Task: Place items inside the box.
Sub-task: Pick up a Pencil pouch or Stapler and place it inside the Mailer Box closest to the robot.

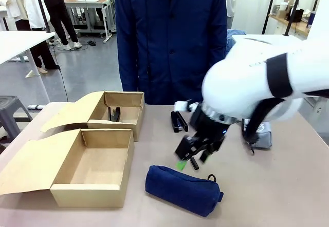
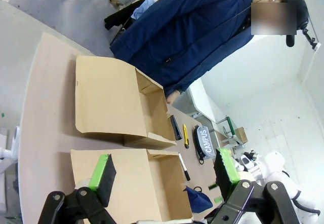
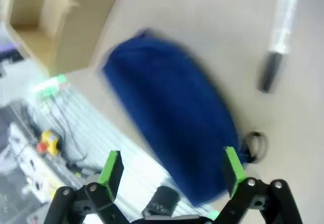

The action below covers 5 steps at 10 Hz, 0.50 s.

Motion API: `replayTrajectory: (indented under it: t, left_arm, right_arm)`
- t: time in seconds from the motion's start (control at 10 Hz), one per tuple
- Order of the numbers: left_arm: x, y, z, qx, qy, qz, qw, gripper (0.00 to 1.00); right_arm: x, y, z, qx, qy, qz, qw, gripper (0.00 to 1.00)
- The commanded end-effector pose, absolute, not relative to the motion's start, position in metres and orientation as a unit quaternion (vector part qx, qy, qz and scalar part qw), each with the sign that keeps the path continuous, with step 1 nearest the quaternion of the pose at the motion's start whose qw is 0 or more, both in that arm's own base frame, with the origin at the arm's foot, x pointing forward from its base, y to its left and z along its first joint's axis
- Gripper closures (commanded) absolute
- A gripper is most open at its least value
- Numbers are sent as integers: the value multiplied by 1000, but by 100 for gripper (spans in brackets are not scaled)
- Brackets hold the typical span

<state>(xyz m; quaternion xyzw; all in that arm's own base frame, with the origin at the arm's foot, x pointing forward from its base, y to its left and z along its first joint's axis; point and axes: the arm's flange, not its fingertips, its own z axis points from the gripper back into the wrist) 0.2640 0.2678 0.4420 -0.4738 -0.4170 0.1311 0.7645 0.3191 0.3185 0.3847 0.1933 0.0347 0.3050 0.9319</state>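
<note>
A navy blue fabric pouch (image 1: 182, 188) lies on the table to the right of the near open cardboard box. My right gripper (image 1: 198, 154) hangs open just above its far end. In the right wrist view the pouch (image 3: 177, 117) lies below the open fingers (image 3: 232, 165), untouched, with the white-and-black marker (image 3: 277, 36) beyond it. One black stapler (image 1: 178, 121) rests on the table near the person; another (image 1: 115, 115) sits inside the far box (image 1: 126, 101). The near box (image 1: 92, 193) holds nothing. My left gripper (image 2: 164, 176) is open off to the side, facing the boxes, where the yellow knife (image 2: 186, 135) and marker (image 2: 184, 166) show.
A person in a navy coat (image 1: 169, 37) stands at the far edge of the table. A grey pouch printed CAMPUS (image 2: 205, 142) lies at the right, partly behind my right arm (image 1: 267, 78). Box flaps (image 1: 25, 165) spread out to the left.
</note>
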Motion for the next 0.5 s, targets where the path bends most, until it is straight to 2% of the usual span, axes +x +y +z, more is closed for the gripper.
replayTrajectory:
  t: [0.0,0.4]
  left_arm:
    - [265,268,442,-476,-431,122,757,0]
    - [265,268,442,-476,-431,122,757,0]
  right_arm:
    - [307,346,383,179,77,369,909,0]
    - [286,384,355,92,53,479,871,0]
